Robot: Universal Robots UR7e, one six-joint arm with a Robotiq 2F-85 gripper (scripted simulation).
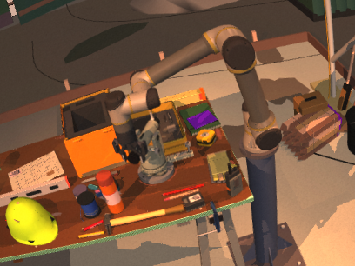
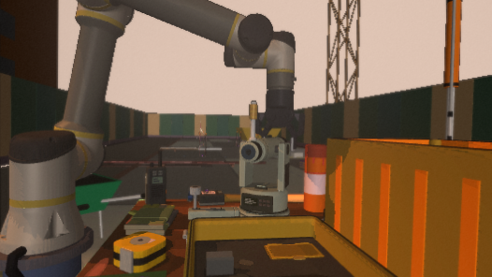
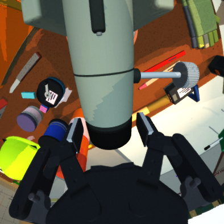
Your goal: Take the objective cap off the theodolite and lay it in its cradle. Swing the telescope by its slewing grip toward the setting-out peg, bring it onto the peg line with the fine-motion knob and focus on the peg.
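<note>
The black objective cap (image 3: 108, 138) sits on the end of the telescope tube (image 3: 102, 71) and is hidden behind the instrument from the second side camera. The grey theodolite (image 1: 153, 150) stands mid-table on its round base. My gripper (image 3: 109, 129) is open and empty, its two fingers standing either side of the cap at the telescope's front end. A knurled knob (image 3: 189, 74) on a thin shaft sticks out from the telescope's right side in the wrist camera. A brass post (image 2: 253, 117) rises from the top of the instrument.
The open orange case (image 1: 89, 132) stands left of the theodolite, close behind my wrist. An orange-and-white spray can, a blue spool (image 1: 88, 204), a yellow helmet (image 1: 30, 221) and a hammer (image 1: 143, 215) lie toward the front edge. A tape measure (image 1: 205, 137) and a radio (image 1: 233, 178) lie right.
</note>
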